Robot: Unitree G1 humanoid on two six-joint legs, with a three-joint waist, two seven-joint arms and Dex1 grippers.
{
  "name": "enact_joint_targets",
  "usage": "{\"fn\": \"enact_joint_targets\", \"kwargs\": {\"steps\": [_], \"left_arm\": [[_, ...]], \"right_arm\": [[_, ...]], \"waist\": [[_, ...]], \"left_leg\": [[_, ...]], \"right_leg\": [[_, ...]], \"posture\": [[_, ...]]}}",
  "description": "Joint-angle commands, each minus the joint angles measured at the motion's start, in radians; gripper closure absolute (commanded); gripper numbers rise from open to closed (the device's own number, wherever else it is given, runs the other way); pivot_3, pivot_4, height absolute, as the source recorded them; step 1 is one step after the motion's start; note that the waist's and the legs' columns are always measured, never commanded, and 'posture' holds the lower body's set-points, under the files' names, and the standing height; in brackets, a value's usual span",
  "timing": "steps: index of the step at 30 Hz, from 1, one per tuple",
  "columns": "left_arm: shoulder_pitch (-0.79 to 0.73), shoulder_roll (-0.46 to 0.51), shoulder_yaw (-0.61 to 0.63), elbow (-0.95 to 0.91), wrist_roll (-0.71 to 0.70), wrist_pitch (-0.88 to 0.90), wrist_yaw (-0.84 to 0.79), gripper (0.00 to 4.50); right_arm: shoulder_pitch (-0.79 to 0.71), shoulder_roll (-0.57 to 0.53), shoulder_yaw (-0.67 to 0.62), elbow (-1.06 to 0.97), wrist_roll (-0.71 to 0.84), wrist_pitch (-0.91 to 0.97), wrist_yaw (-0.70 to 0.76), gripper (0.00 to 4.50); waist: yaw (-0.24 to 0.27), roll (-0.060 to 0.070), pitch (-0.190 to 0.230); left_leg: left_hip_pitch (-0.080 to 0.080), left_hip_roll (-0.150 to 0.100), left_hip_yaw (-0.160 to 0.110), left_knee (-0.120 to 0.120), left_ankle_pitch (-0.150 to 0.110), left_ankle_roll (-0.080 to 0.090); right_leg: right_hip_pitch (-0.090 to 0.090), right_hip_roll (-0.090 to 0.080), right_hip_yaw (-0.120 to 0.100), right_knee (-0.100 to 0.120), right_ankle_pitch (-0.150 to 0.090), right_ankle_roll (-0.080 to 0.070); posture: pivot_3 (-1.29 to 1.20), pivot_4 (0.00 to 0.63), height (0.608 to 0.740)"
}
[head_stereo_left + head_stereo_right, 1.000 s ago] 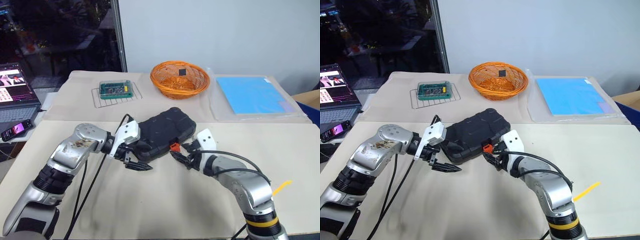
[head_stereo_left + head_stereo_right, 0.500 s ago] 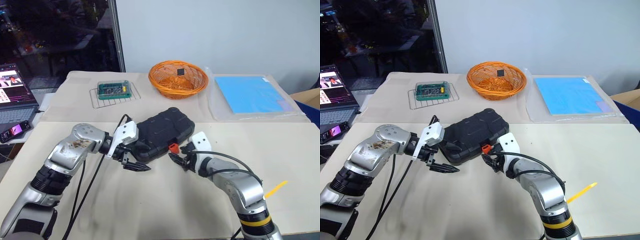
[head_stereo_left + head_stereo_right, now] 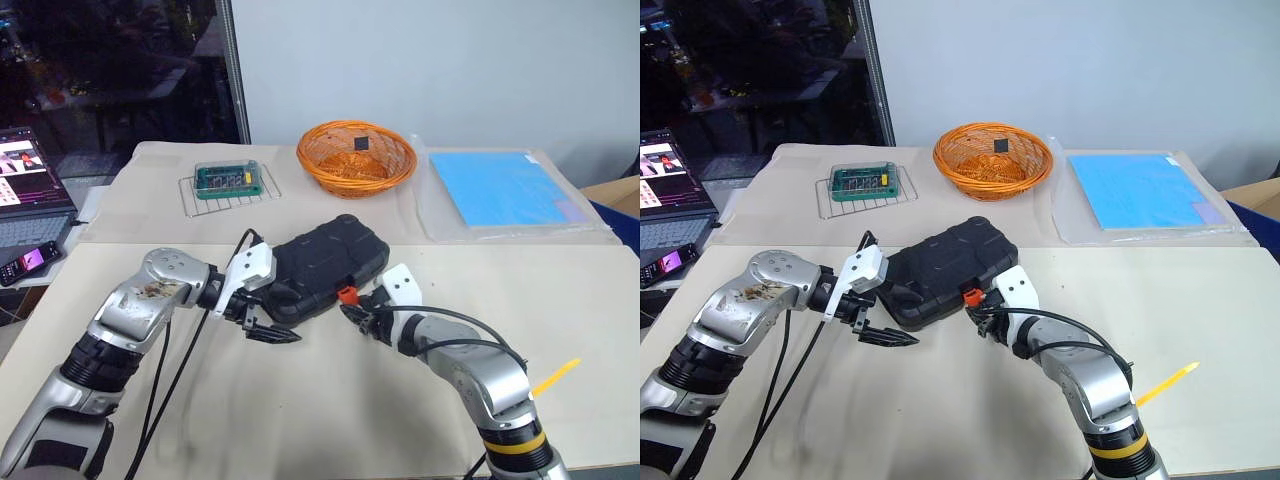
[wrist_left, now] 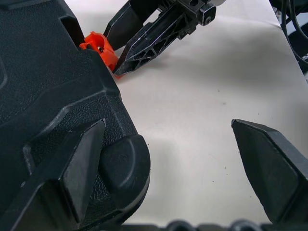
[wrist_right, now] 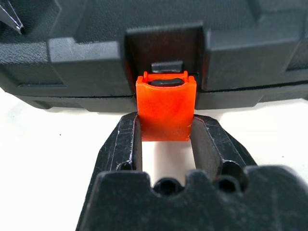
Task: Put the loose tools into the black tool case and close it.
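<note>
The black tool case (image 3: 325, 265) lay shut on the beige table (image 3: 330, 400), in front of the orange basket (image 3: 356, 158). At the case's near edge, the right gripper (image 5: 165, 135) was clamped on the small orange latch (image 5: 166, 109), one finger on either side of it. The left gripper (image 3: 262, 322) sat at the case's left corner with its jaws spread wide, one finger (image 4: 79, 168) against the shell and the other over bare table.

left claw (image 3: 268, 320) spread wide; right claw (image 5: 166, 139) pinched — both arms reach inward
</note>
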Motion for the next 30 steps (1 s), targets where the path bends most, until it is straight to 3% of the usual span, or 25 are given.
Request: {"fn": "enact_joint_targets", "kwargs": {"steps": [1, 7, 9, 14, 22, 23, 30], "left_arm": [[0.024, 0.001, -0.05, 0.032, 0.04, 0.018, 0.004, 0.0], [0.019, -0.01, -0.055, 0.042, 0.047, 0.009, 0.007, 0.0], [0.024, -0.013, -0.055, 0.037, 0.048, 0.01, 0.011, 0.0], [0.035, -0.013, -0.049, 0.03, 0.048, 0.016, 0.02, 0.0], [0.044, -0.017, -0.045, 0.032, 0.05, 0.017, 0.034, 0.0], [0.044, -0.018, -0.044, 0.033, 0.05, 0.016, 0.035, 0.0], [0.023, -0.027, -0.053, 0.063, 0.061, 0.004, 0.031, 0.0]], "right_arm": [[-0.046, 0.003, 0.0, -0.036, -0.011, -0.059, 0.006, 3.32], [-0.104, 0.039, 0.016, 0.094, -0.031, -0.071, 0.012, 3.32], [-0.126, 0.035, 0.026, 0.139, -0.036, -0.084, 0.036, 2.3], [-0.102, -0.001, 0.026, 0.096, -0.033, -0.065, 0.064, 0.87], [0.011, -0.086, -0.048, -0.061, 0.011, 0.012, 0.084, 0.87], [0.019, -0.084, -0.062, -0.072, 0.022, 0.025, 0.083, 1.4], [-0.04, -0.02, -0.055, -0.008, 0.059, 0.04, 0.072, 3.67]], "waist": [[0.0, 0.0, 0.0], [-0.002, 0.0, 0.0], [-0.008, 0.0, 0.0], [-0.004, 0.0, -0.001], [0.001, 0.0, -0.001], [0.001, 0.0, -0.001], [0.001, 0.001, -0.001]], "left_leg": [[0.0, 0.0, 0.0, 0.0, 0.0, 0.0], [0.001, 0.0, 0.0, 0.0, 0.0, 0.0], [0.002, 0.0, 0.0, 0.0, 0.0, -0.001], [0.003, 0.0, 0.0, -0.002, 0.002, -0.003], [0.001, 0.0, 0.0, -0.004, 0.0, -0.002], [0.001, 0.0, 0.0, -0.004, 0.0, -0.002], [0.003, 0.0, -0.001, -0.004, 0.001, -0.002]], "right_leg": [[0.0, 0.0, 0.0, 0.0, 0.0, 0.0], [0.0, 0.0, 0.0, 0.0, 0.0, 0.0], [0.001, 0.0, 0.0, 0.0, 0.0, -0.001], [0.0, 0.0, 0.0, 0.001, 0.001, -0.002], [0.0, -0.001, -0.001, 0.0, 0.0, -0.004], [0.0, -0.001, -0.001, 0.0, -0.001, -0.004], [0.001, -0.002, -0.001, 0.0, -0.002, -0.001]], "posture": [[0.0, 0.15, 0.74], [0.0, 0.15, 0.74], [0.0, 0.15, 0.74], [0.0, 0.15, 0.74], [0.0, 0.15, 0.74], [0.0, 0.15, 0.74], [0.0, 0.15, 0.74]]}}
